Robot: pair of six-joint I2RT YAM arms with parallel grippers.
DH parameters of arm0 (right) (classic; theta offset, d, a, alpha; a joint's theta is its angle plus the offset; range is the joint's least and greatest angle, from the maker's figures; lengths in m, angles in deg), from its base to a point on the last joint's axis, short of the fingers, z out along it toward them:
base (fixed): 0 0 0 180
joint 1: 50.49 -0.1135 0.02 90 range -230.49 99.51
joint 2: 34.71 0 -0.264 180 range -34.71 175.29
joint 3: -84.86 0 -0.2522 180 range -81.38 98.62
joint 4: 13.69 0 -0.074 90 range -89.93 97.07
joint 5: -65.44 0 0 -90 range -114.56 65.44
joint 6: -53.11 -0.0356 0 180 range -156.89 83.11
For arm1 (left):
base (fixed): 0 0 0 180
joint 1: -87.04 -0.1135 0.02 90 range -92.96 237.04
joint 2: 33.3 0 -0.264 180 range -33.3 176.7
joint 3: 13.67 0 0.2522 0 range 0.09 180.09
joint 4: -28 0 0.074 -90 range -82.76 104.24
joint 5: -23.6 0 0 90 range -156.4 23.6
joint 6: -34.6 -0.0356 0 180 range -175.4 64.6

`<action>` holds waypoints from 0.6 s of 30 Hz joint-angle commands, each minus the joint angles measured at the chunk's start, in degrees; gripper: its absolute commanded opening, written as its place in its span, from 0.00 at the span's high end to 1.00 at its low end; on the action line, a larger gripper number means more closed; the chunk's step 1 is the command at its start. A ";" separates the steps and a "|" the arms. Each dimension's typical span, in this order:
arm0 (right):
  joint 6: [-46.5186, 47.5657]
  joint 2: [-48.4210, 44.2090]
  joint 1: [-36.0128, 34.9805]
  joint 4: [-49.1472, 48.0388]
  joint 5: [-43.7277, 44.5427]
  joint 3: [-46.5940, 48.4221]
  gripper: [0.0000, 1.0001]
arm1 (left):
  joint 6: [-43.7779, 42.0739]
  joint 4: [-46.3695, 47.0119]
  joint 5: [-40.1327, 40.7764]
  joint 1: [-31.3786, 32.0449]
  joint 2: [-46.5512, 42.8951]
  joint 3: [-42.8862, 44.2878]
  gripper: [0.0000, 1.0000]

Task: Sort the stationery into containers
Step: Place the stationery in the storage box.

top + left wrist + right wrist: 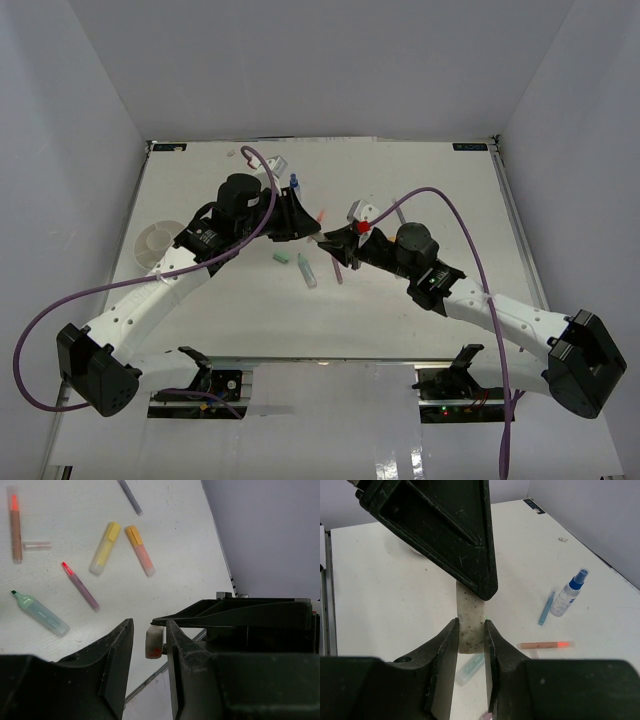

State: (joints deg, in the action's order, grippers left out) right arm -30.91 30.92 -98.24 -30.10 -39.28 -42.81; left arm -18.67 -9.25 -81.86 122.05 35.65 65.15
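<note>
Handover step, I judge: right fingers (442,652) clamped on speckled block (470,625), left fingers (117,650) apart astride its end; next, left must close before right releases.

Seeing a matt white worktop (190,540), faintly speckled and scuffed, zero shine. Looks like hard black plastic on the left pincer (149,627), dull and scratched up, pale dust along the edges. Same worn matt black on the right pincer (470,626). Chalky, matt look to the tan block (468,607), off-white with dark flecks. Frosted see-through plastic on the yellow highlighter (105,548), orange highlighter (140,550) and green highlighter (40,612). Clear plastic on the spray bottle (566,600), glossier blue up top. Smooth white plastic on the arm shells (140,305), plus a smooth-skinned purple cable (90,292).
</note>
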 commanded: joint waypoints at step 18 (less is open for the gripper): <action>-0.79 1.00 -0.15 -2.08 1.10 1.51 0.50 | -3.77 -2.09 1.57 0.24 -3.29 -0.55 0.91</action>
State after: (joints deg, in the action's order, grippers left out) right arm -31.98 31.79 -98.24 -29.90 -38.85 -42.81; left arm -20.90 -10.14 -81.99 122.05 35.04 64.45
